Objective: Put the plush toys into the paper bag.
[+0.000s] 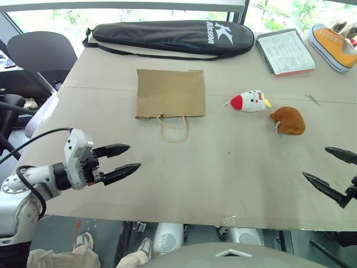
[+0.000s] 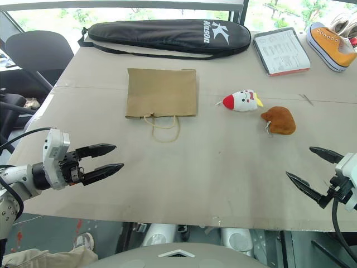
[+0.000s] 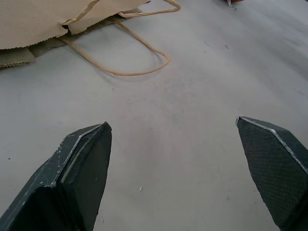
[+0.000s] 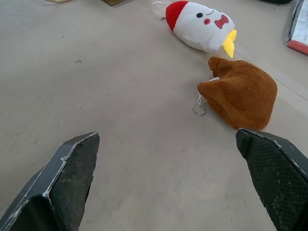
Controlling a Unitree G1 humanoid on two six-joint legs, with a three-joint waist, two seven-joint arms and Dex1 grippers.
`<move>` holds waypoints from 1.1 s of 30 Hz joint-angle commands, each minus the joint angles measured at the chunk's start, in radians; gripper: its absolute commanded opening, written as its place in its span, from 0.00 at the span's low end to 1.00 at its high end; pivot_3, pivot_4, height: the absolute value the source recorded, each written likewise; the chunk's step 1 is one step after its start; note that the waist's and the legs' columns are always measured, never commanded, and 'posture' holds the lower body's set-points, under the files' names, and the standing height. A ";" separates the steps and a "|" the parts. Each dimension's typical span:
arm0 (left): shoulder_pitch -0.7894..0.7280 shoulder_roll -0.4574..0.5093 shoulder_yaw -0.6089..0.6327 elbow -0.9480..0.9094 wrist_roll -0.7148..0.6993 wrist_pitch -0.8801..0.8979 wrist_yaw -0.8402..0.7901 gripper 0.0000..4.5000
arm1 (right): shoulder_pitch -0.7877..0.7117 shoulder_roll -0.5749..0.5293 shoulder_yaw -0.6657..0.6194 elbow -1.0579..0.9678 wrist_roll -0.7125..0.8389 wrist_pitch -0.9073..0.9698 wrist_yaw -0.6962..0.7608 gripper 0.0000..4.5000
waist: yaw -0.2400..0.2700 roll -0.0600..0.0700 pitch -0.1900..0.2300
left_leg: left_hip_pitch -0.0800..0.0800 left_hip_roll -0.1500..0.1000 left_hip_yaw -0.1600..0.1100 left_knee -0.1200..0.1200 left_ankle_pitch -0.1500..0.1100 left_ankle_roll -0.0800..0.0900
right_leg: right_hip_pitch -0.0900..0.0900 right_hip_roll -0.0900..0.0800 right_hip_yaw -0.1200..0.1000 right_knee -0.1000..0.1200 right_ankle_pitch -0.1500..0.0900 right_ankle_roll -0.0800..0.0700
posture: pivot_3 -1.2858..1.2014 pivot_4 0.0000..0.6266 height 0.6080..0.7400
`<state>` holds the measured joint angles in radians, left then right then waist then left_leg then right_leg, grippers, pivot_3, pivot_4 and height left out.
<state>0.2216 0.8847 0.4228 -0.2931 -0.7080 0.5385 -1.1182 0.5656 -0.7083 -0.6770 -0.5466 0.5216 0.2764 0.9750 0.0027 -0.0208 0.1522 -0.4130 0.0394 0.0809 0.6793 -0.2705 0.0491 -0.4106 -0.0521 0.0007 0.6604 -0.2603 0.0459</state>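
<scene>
Both plush toys (image 1: pixel 250 101) (image 1: pixel 288 120) are being left beside the flat paper bag (image 1: pixel 170 92); jaws of both the left gripper (image 1: pixel 130 158) and right gripper (image 1: pixel 329 166) are being held apart, empty.

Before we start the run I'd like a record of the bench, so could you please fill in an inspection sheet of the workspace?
Surface: pale grey table, bare in front.
Job's things: flat brown kraft paper bag lying down, twine handles toward the robot; white plush toy with red end and orange-brown plush lump close together to its right.
Clutter: long black zippered case, grey notebook, orange-and-white sneaker along the far edge.
Grippers: left end effector and right end effector open, empty, above the table.
Cables: black cable on the left arm.
Surroundings: dark office chair, windows.
</scene>
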 commanded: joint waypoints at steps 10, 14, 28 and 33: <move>-0.462 0.007 -0.287 0.187 0.402 -0.407 0.033 1.00 | -0.152 0.041 0.219 -0.253 0.004 0.056 -0.191 1.00 | 0.011 0.001 -0.001 | -0.001 0.000 0.001 0.004 0.000 0.000 | 0.000 0.002 0.001 0.001 0.002 0.003 | 0.52 0.24 1.00; -0.575 -0.009 -0.395 0.292 0.517 -0.560 0.006 1.00 | -0.186 0.044 0.280 -0.286 -0.009 0.088 -0.242 1.00 | 0.012 0.001 -0.001 | -0.002 -0.001 0.000 0.004 0.000 0.000 | 0.000 0.003 0.001 0.001 0.002 0.003 | 0.52 0.24 1.00; -0.824 -0.231 -0.499 0.529 0.428 -0.419 -0.040 0.33 | -0.318 0.117 0.490 -0.330 -0.066 0.207 -0.467 0.49 | 0.010 0.000 -0.001 | -0.003 0.000 0.000 0.007 0.000 0.000 | 0.000 0.004 0.001 0.002 0.002 0.004 | 0.52 0.24 1.00; -0.845 -0.272 -0.400 0.361 0.168 -0.012 0.018 0.00 | -0.446 0.184 0.593 -0.315 -0.090 0.274 -0.569 0.01 | 0.000 0.000 -0.001 | -0.003 0.000 -0.001 0.008 0.001 -0.001 | 0.000 0.004 0.001 0.003 0.002 0.004 | 0.52 0.24 1.00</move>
<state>-0.5893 0.6248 -0.0307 0.1675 -0.4248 0.3909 -1.1315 0.1621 -0.5416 -0.1153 -0.8449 0.4392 0.5325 0.4444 0.0023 -0.0209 0.1512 -0.4157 0.0399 0.0801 0.6870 -0.2689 0.0466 -0.4110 -0.0478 0.0017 0.6631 -0.2583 0.0501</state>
